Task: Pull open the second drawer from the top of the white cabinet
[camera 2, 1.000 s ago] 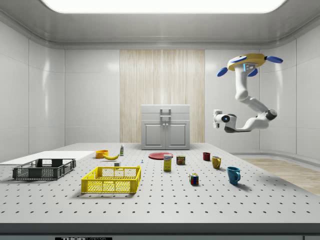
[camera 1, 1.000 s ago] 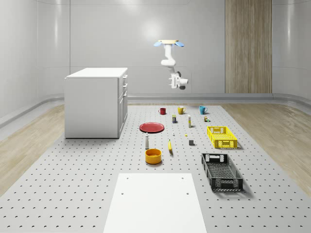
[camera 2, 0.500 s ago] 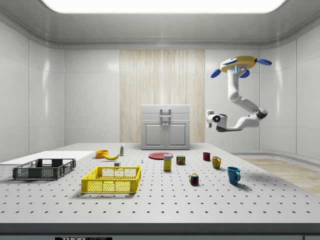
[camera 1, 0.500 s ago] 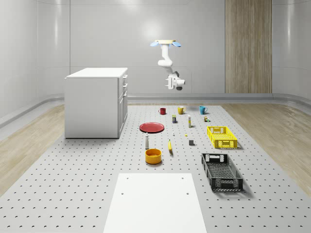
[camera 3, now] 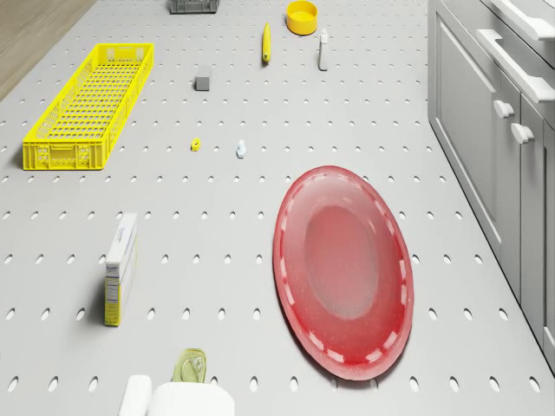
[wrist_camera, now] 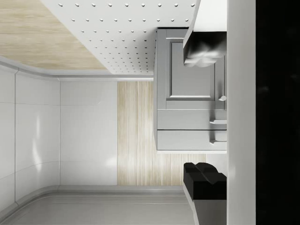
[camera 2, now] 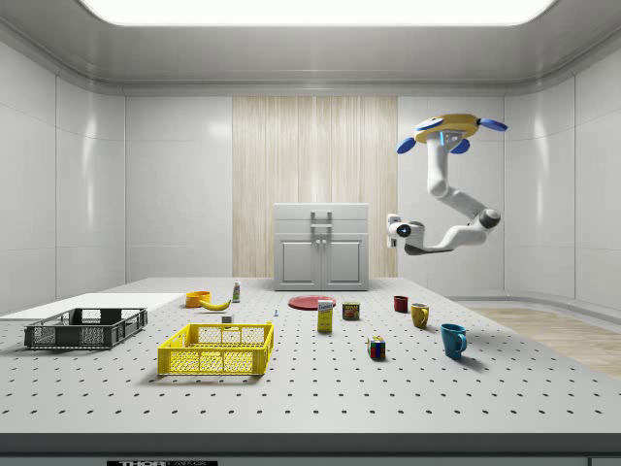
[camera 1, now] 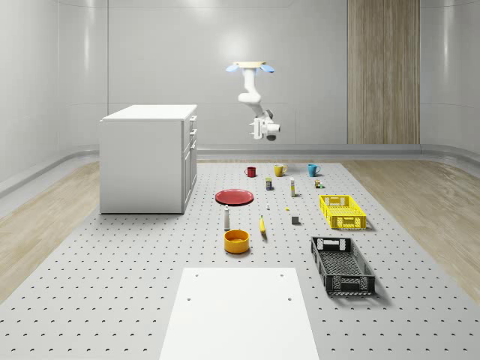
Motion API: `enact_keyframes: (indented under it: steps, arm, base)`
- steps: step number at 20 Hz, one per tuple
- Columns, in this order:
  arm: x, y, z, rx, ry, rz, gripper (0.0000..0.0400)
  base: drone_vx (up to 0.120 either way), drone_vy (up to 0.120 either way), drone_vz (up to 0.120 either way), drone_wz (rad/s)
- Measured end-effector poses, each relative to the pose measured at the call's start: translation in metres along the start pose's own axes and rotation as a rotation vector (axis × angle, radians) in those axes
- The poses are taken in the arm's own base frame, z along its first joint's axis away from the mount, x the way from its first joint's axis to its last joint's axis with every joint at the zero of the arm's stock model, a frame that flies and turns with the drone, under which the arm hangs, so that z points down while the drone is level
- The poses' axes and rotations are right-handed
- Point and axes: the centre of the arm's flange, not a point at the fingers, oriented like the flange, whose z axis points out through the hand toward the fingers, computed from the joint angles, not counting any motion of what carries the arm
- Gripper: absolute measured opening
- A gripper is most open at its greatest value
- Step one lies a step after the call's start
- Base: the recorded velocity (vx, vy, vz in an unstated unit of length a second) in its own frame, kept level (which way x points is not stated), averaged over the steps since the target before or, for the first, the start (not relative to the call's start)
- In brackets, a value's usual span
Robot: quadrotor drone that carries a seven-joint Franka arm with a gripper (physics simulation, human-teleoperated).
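In the whole-scene view the white cabinet (camera 1: 149, 158) stands at the left on the pegboard surface (camera 1: 112, 285), and its drawers face the view's right; the second drawer from the top (camera 1: 193, 133) looks closed, flush with the one above it. To the right of the cabinet the red plate (camera 1: 234, 196) lies on the surface, with an orange bowl (camera 1: 236, 241) nearer the camera. Above and behind the plate the drone (camera 1: 248, 67) hovers in the air, well apart from the cabinet, and its arm hangs down and bends toward the cabinet side. The jaws (camera 1: 256, 130) are at about the height of the drawers but not near them. In the wrist view two dark fingertips (wrist_camera: 204, 180) stand wide apart with nothing between them. Further right lie the yellow crate (camera 1: 342, 211) and the black crate (camera 1: 342, 265).
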Motion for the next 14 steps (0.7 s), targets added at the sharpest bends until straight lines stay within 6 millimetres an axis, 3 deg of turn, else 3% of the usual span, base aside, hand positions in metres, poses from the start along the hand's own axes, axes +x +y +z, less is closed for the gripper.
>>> enact_keyframes:
  steps: [14]
  arm:
    - [0.0001, 0.0000, 0.0000, 0.000, 0.000, 0.000, 0.0300]
  base:
    - [0.120, -0.120, 0.000, 0.000]
